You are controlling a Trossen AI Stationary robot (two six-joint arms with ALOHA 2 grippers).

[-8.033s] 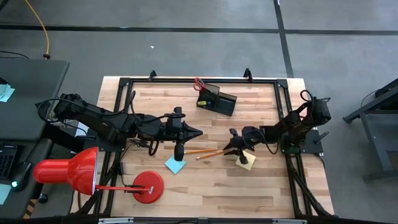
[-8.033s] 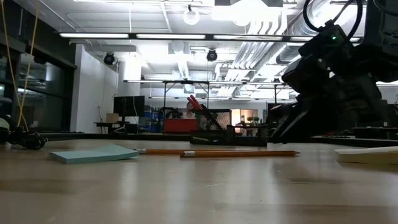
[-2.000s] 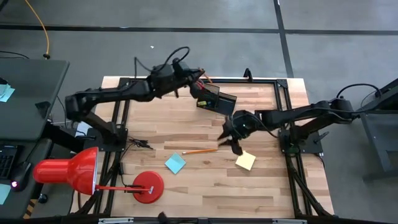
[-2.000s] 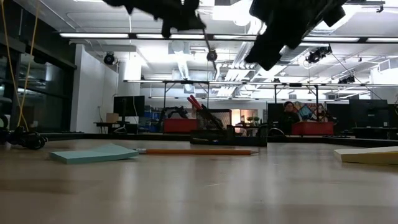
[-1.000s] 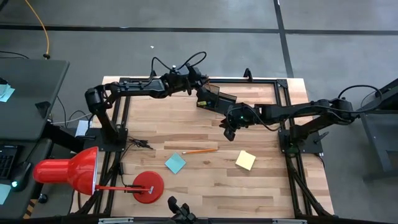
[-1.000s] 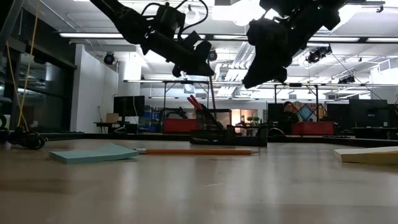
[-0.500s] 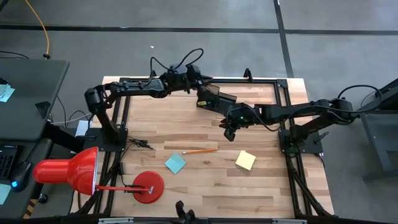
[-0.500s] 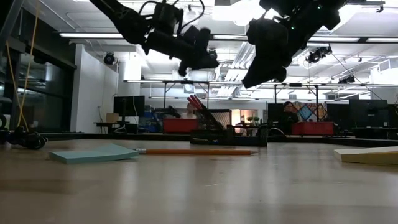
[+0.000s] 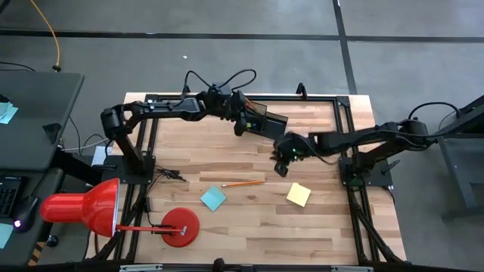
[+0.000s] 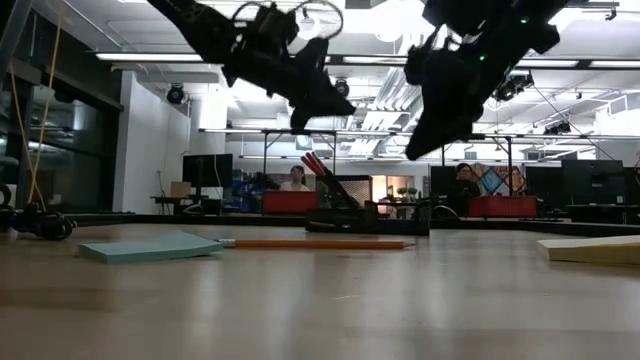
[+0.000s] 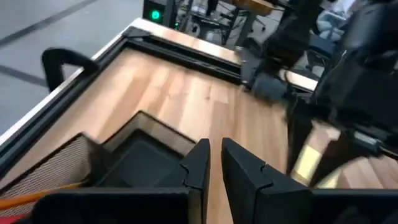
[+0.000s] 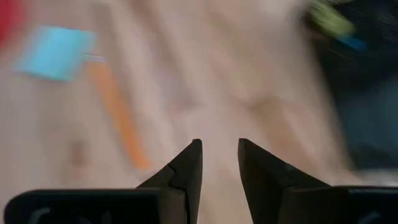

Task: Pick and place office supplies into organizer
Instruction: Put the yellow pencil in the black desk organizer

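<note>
Organizer [image 9: 264, 120] sits at table's far edge; one orange pencil [image 9: 243, 183], blue pad [image 9: 213, 199], yellow pad [image 9: 299, 194] lie loose mid-table. Our left gripper [image 9: 240, 128] beside organizer, fingers narrowly parted, empty. Our right gripper [image 9: 281, 168] partly open, empty, above bare table. We judge pencil pickup next: descend, straddle shaft

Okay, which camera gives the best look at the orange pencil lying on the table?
The high view: the orange pencil shows whole, between the blue and yellow pads. The low view shows it edge-on, the right wrist view blurred; the left wrist view misses it.
</note>
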